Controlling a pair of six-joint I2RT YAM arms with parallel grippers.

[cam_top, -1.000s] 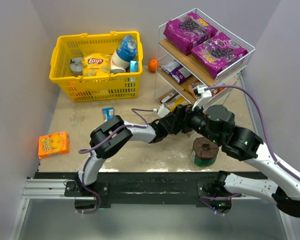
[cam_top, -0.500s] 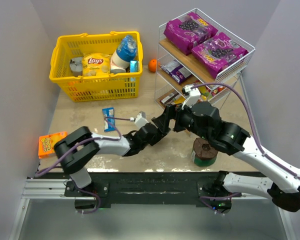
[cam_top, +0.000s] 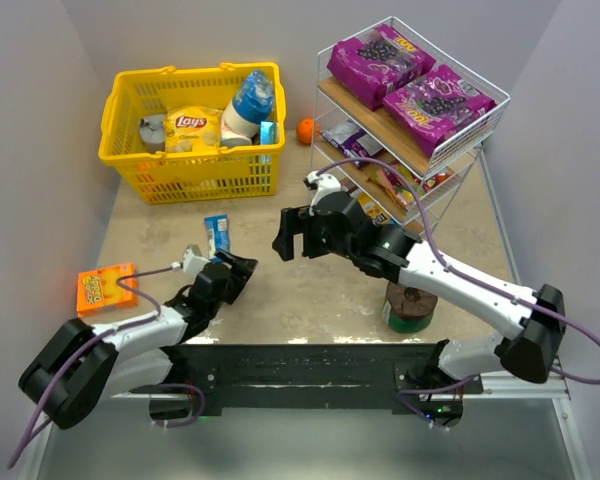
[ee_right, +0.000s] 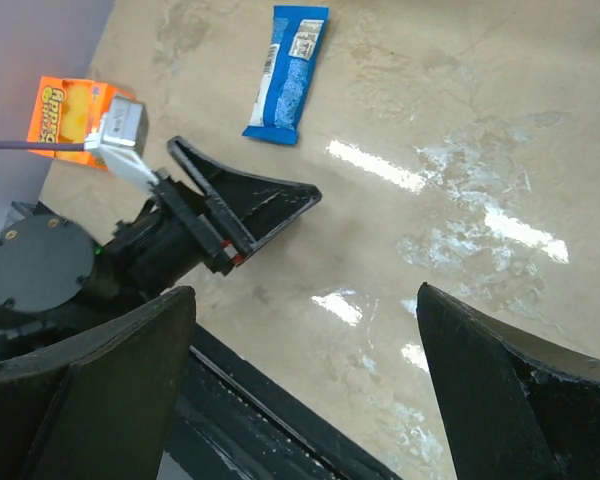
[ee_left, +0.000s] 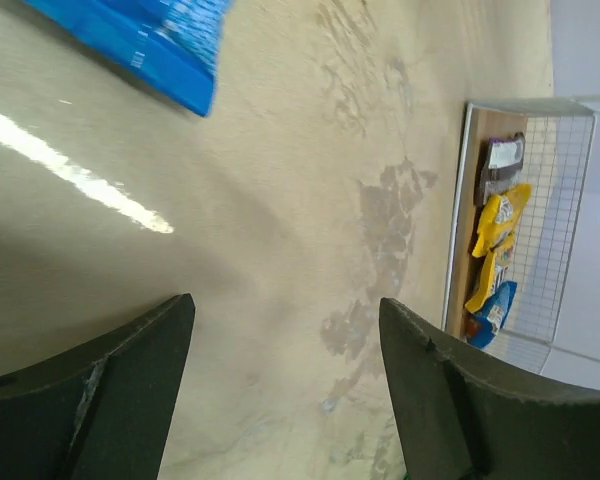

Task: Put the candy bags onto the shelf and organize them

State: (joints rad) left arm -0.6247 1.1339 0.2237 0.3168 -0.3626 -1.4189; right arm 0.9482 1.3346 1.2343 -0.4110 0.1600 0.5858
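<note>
Overhead, done: two purple bags (cam_top: 380, 62) are sitting on the top tier of the shelf (cam_top: 375, 122), and smaller packets are filling its lower tiers.
Overhead, remaining: a blue packet (cam_top: 216, 234) is lying on the desk (cam_top: 310, 292), well apart from the shelf; it looks like the next one to go up.
Overhead, arms: the left hand (cam_top: 242, 268) is reaching low, near that packet; the right hand (cam_top: 295, 238) is hovering between packet and shelf.
Left wrist: the left hand is gaping open and carrying nothing, with the blue packet (ee_left: 140, 35) lying ahead of it.
Right wrist: the right hand is spreading wide and empty, looking down on the blue packet (ee_right: 288, 72).
</note>
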